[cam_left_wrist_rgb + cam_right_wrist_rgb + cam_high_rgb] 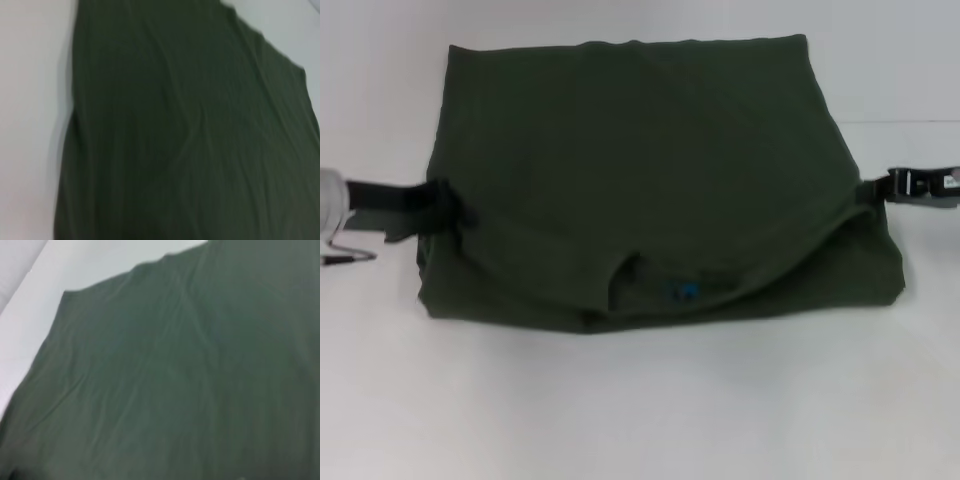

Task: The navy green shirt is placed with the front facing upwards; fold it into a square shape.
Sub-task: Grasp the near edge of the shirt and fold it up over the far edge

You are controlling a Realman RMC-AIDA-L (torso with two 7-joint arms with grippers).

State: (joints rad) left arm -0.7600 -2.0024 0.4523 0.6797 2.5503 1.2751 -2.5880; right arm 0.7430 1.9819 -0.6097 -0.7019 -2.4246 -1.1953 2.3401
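Navy green shirt (650, 170) folded on white table (640, 410); left gripper (448, 208), right gripper (876, 190) at side edges, jaws closed on the cloth.

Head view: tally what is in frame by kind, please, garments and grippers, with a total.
Garments: 1, the navy green shirt, folded, on the white table.
Grippers: 2, the left gripper at the shirt's left edge and the right gripper at its right edge.
Total: 3
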